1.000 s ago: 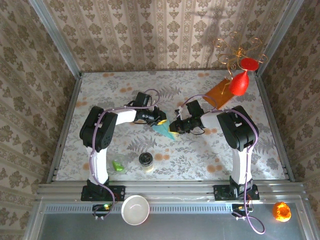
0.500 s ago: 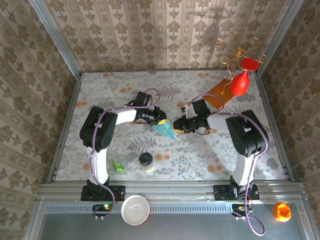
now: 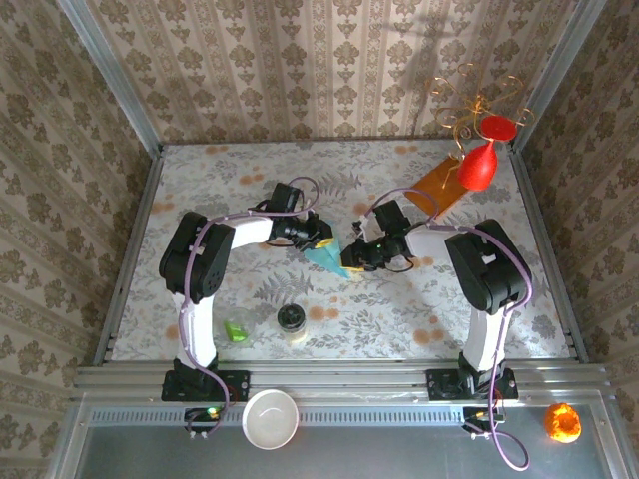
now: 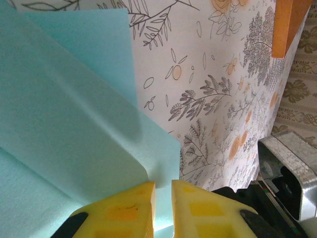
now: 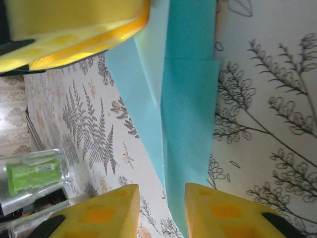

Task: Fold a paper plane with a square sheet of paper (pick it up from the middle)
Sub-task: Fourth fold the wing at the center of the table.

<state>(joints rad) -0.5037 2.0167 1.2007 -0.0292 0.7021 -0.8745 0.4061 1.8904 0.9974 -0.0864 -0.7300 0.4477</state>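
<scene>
Arms (image 3: 205,261) angled inward, left fingers (image 4: 119,213) press on blue paper (image 4: 64,124), right fingers (image 5: 99,215) straddle it.

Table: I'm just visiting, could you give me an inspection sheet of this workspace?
Surface: floral table, flat.
Job's things: blue paper, partly folded, mid-table between the grippers.
Clutter: orange sheet and red ornament far right; jar and green item near the front; bowl and orange object on the front ledge.
Grippers: left gripper slightly open, on the paper; right gripper open, paper edge between its fingers.
Cables: pale cable along each arm.
Surroundings: wallpapered walls, metal frame.
</scene>
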